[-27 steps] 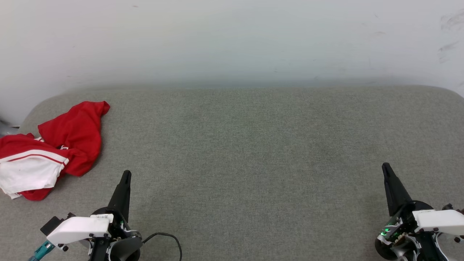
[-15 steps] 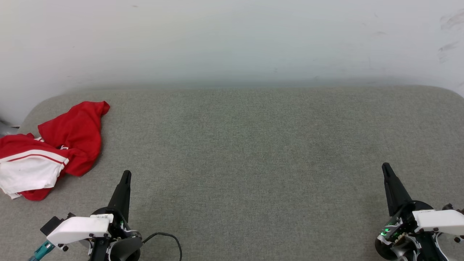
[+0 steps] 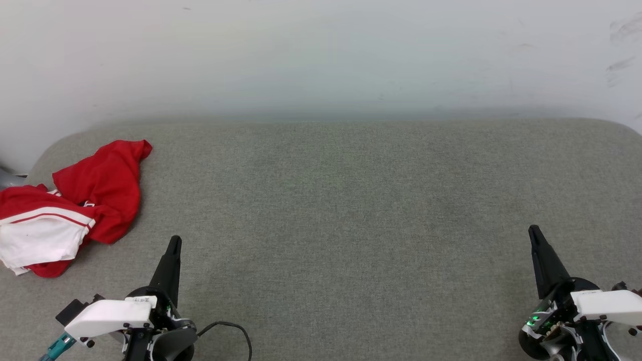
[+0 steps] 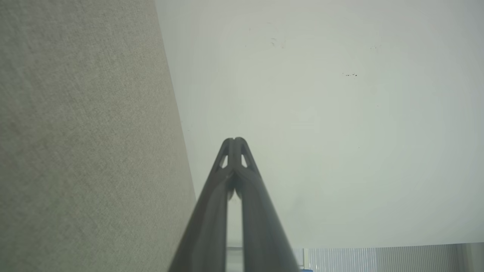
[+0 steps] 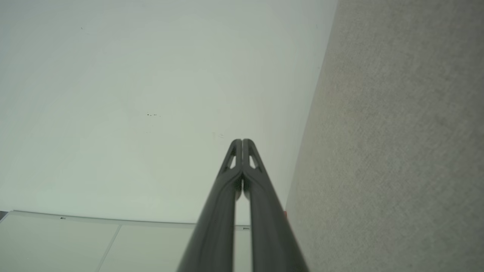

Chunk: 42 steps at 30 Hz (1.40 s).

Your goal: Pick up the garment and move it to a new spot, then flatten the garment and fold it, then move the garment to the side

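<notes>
- The left gripper [image 3: 173,242] has its two dark fingers [image 4: 210,215] pressed together with the tips meeting, and nothing is held between them
- It is held over the grey fabric surface [image 3: 351,210] and points toward the pale wall [image 3: 321,55]; it does not touch the fabric
- The right gripper [image 3: 533,231] is likewise closed on nothing, with its tips touching in the right wrist view, and it points the same way
- The two grippers are well apart, with bare grey fabric between them
- Behind the left gripper, a black cable [image 3: 235,328] loops over the fabric on its right side, and a teal connector [image 3: 55,346] shows on its left side
- A green light [image 3: 534,317] glows at the base of the right gripper
- The garment [image 3: 95,195] lies crumpled ahead of the left gripper and to its left, near it but apart from it, and far from the right gripper
- Red cloth makes up the part of the heap nearest the left gripper; a white sleeve [image 3: 35,240] with red-striped trim lies on the side away from it
- The heap sits by the surface's rounded left corner
- The wall rises beyond the fabric's far edge, ahead of both grippers, with faint dark scuffs ahead of the right one
</notes>
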Available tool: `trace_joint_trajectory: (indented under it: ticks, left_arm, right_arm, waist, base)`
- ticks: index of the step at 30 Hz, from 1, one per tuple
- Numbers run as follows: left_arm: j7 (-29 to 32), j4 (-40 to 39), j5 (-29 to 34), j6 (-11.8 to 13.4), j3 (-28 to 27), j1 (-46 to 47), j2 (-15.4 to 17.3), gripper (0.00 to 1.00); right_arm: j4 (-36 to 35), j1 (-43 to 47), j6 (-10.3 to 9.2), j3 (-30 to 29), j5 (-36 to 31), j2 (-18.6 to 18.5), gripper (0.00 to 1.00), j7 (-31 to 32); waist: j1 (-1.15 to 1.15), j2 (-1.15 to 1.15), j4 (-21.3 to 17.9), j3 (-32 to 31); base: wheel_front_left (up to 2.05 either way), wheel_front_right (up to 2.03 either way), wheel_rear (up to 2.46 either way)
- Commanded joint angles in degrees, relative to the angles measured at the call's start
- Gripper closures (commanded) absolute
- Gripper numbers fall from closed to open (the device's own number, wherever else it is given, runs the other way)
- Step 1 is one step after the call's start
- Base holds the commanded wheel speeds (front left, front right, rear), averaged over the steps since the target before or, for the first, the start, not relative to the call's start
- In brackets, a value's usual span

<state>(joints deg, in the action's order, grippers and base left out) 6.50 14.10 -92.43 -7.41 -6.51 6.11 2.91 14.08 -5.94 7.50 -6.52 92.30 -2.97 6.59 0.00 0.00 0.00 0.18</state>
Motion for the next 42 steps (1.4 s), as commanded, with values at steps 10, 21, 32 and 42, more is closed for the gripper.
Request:
trace_joint_trajectory:
  ticks: [10,21,32,42]
  left_arm:
    - [0.2,-0.1,0.0,-0.2,-0.1,0.3,-0.1,1.0]
    - [-0.1,0.4,0.0,0.0,0.1,-0.2,0.0,0.0]
    - [-2.8,-0.4,4.1,0.0,0.1,-1.3,-0.1,0.0]
    - [-5.9,-5.5,18.0,3.1,0.5,-1.4,-0.1,0.0]
  right_arm:
    - [0.0,-0.7,-0.02,0.1,0.2,0.2,1.0,0.1]
    - [0.4,0.2,0.0,0.0,0.0,0.0,0.0,0.0]
    - [-0.2,1.9,-0.01,-0.4,-4.8,0.0,0.0,-2.8]
    - [-4.9,2.6,-0.01,-1.3,-18.6,0.0,0.0,-5.9]
  waist:
    - [0.0,0.0,0.0,0.0]
    - [0.0,0.0,0.0,0.0]
    - [0.0,0.0,0.0,0.1]
    - [0.0,0.0,0.1,0.1]
  base:
    - [0.0,0.0,0.0]
    - [0.0,0.0,0.0]
    - [0.0,0.0,0.0]
    - [0.0,0.0,0.0]
